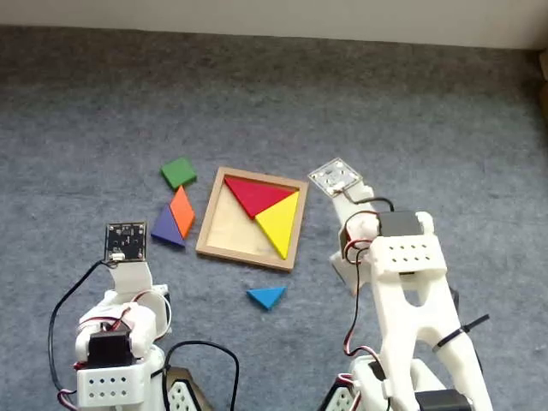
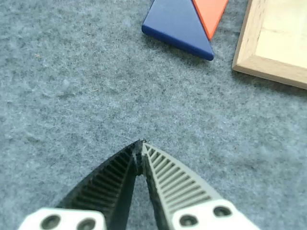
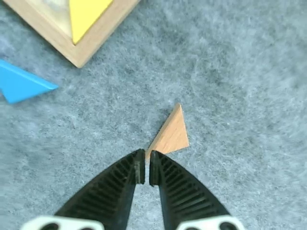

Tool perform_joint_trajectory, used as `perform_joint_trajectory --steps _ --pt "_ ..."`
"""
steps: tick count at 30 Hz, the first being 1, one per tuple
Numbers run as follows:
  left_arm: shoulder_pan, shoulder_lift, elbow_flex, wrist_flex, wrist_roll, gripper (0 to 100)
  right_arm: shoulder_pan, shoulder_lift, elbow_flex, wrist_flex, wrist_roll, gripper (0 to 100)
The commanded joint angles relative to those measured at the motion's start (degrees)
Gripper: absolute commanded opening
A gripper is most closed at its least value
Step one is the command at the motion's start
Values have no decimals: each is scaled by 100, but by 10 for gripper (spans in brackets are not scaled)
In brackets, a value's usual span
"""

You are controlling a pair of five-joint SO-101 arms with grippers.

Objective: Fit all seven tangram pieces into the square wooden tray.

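Observation:
The square wooden tray (image 1: 224, 246) lies mid-table with a red triangle (image 1: 253, 193) and a yellow triangle (image 1: 281, 223) fitted in its far right part. A green square (image 1: 178, 172), an orange parallelogram (image 1: 181, 211) and a dark blue triangle (image 1: 166, 227) lie left of it. A light blue triangle (image 1: 267, 296) lies in front. My left gripper (image 2: 140, 149) is shut over bare carpet, short of the dark blue triangle (image 2: 176, 25). My right gripper (image 3: 144, 163) is shut, its tips at a corner of a plain wooden triangle (image 3: 169, 135) lying flat on the carpet.
Grey carpet covers the table. The left arm (image 1: 118, 338) stands at the front left and the right arm (image 1: 402, 282) right of the tray. The tray's corner (image 3: 81, 48) and the light blue triangle (image 3: 19, 82) lie beyond the right gripper.

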Motion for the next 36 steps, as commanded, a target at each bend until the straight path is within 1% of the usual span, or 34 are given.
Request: perform_joint_trajectory --steps 1,5,8,10,36 --pt "-48 -75 119 26 -35 7 -163 -189 -48 -251 -396 34" --pt "-48 -75 119 26 -35 7 -505 -163 -84 -268 -844 39" --pt "-48 -75 119 26 -35 7 -593 -163 -92 -268 -1064 76" --pt "-48 -75 119 26 -35 7 -593 -163 -101 -268 -1081 88" --pt "-48 -75 119 26 -35 7 -593 -154 -110 -268 -1073 91"
